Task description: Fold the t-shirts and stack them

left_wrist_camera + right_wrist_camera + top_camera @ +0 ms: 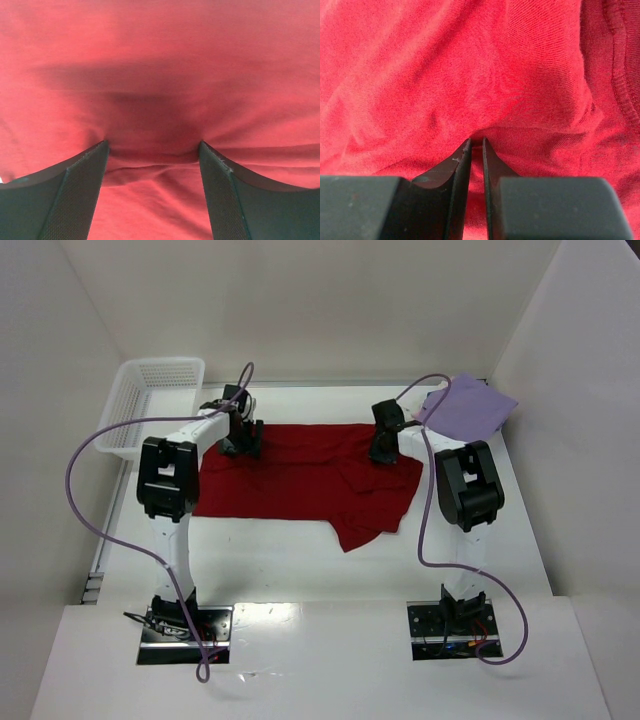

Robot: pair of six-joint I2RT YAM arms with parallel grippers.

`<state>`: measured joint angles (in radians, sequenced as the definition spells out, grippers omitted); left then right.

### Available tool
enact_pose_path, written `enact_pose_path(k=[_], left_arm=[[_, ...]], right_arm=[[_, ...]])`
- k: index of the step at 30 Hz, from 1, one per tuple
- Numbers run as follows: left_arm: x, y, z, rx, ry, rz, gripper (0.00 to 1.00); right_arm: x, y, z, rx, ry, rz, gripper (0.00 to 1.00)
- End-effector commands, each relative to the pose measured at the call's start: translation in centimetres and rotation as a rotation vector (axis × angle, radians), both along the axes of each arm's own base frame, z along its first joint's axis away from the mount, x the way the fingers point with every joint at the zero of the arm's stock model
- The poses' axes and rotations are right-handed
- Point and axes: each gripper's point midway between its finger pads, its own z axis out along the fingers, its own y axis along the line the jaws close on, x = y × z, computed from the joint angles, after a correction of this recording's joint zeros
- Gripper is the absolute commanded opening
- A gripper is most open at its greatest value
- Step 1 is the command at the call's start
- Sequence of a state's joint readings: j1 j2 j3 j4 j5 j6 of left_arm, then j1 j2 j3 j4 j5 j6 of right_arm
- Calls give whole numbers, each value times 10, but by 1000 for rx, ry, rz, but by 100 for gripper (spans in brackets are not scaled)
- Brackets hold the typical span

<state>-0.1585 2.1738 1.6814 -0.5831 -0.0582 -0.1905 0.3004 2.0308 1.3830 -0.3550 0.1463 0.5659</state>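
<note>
A dark red t-shirt (300, 475) lies spread across the middle of the table, with one corner hanging toward the near edge. My left gripper (243, 445) is pressed down on its far left part. In the left wrist view this gripper (152, 147) stands open, its tips on the red cloth (160, 75) and a low ridge bunched between them. My right gripper (381, 452) is on the shirt's far right part. Seen from the right wrist, it (476, 142) is shut on a thin pinched fold of the red cloth (445, 75). A folded lavender t-shirt (468, 408) lies at the far right corner.
A white mesh basket (150, 400) stands at the far left beside the left arm. White walls close in the table on the left, back and right. A stitched hem of the red shirt (620, 75) runs along the right of the right wrist view.
</note>
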Motion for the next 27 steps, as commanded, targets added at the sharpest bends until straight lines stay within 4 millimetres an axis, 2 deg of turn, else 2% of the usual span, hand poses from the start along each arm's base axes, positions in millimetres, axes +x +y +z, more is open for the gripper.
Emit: enact_pose_path(k=[1,3,6,14,17,18,20,21,23,26,27], left_arm=[[-5,34,-13,47,46,96,80],[-10,42,-16,61,63,111,80],[-14,49,-19,75,80,126,80],[-18,39,7,12,44,104,80],[-26,38,23,3,27,89,80],[-28,38,36,-1,0,89,80],[-36,40,41,7,-3,93,82],[-35,42,53,13,-32,109,82],[-41,50,55,31,-33,127,82],[-43,50,65,17,-56,149,82],[-45,50,66,17,-56,149,82]], right_arm=[[10,-9,-3,-36,-8,-20,20],[10,-23,-7,-44,1,-38,20],[12,-28,-2,-41,-8,-49,20],[14,-26,3,-43,-24,-21,20],[16,-26,23,-33,-60,-22,20],[16,-25,28,-30,-70,-22,20],[17,-24,38,-18,-88,-17,20],[17,-24,38,-18,-88,-17,20],[16,-20,38,-2,-84,-6,20],[16,-18,43,8,-92,0,20],[13,-19,38,5,-80,0,20]])
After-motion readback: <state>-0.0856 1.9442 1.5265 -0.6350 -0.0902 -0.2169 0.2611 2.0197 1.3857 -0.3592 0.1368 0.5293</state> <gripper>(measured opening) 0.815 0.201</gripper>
